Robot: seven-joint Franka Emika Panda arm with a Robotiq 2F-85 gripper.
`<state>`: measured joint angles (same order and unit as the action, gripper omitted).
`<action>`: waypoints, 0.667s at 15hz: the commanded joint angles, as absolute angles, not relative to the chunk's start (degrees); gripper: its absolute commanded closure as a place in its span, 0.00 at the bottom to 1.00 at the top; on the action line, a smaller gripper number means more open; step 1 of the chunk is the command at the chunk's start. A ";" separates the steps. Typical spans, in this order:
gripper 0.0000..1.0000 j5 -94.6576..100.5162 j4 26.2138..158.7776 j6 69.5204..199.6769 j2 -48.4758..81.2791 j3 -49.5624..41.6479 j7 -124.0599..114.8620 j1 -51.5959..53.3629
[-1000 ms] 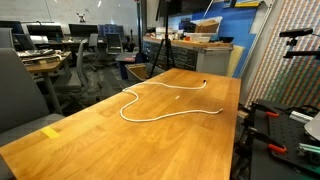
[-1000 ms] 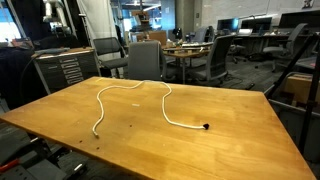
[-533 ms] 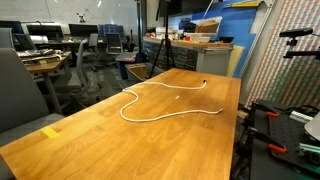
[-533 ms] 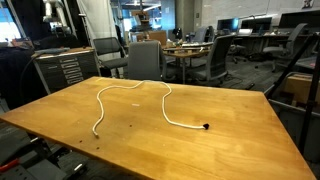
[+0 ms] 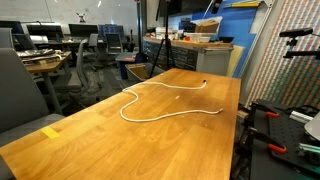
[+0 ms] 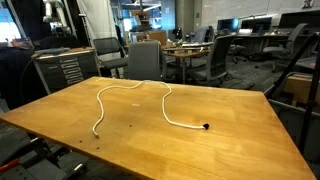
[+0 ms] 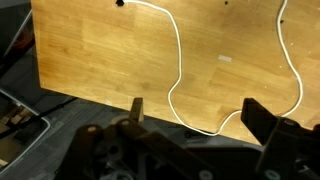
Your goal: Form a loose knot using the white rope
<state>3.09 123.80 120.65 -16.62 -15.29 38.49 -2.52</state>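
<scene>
Your long, thin white rope (image 6: 185, 126) lies slack and unknotted on the wooden table (image 6: 235, 135), winding in open curves, with one dark-tipped end showing.

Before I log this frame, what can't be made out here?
- Arm: out of frame in one exterior view, with only the gripper's fingertips at the top edge of the other; the open gripper shows in the wrist view.
- white rope: one end cut off by the wrist view's top edge.
- yellow thing at the table edge: too small to identify in an exterior view.

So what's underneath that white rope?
Only the bare wooden table; the white rope lies flat on it, uncrossed. Nothing looks tucked beneath, though the rope hides the thin strip it covers.
</scene>
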 commanded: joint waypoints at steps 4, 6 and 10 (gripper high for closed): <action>0.00 3.91 135.67 144.34 -10.36 -13.84 36.07 -3.76; 0.00 4.52 138.53 152.37 -6.78 -13.81 36.34 -4.18; 0.00 6.00 142.87 163.86 -1.19 -13.72 38.61 -5.62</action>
